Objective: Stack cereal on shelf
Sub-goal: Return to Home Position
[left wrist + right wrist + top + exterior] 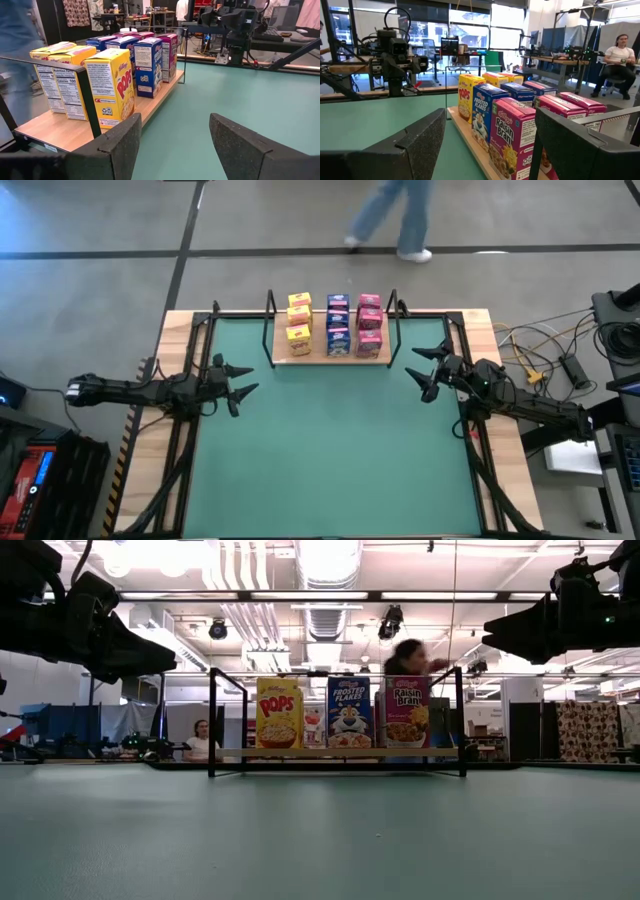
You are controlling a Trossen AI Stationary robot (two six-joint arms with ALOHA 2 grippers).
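The cereal boxes stand upright on their bottoms on the wooden shelf point(332, 358) at the table's far middle, in three rows: yellow point(298, 320), blue point(338, 323) and pink point(369, 321). In the low view the front boxes read Pops point(278, 713), Frosted Flakes point(349, 713) and Raisin Bran point(407, 712). My left gripper point(243, 383) hovers open at the table's left, my right gripper point(428, 372) open at the right; both are level, apart from the shelf, with nothing between their fingers.
Thin black uprights point(211, 720) frame the shelf. The green mat point(330, 450) spreads between the arms toward the near edge. A person point(395, 215) walks on the floor beyond the table's far edge; another sits in the room point(619, 55). Cables point(545, 350) lie at the right.
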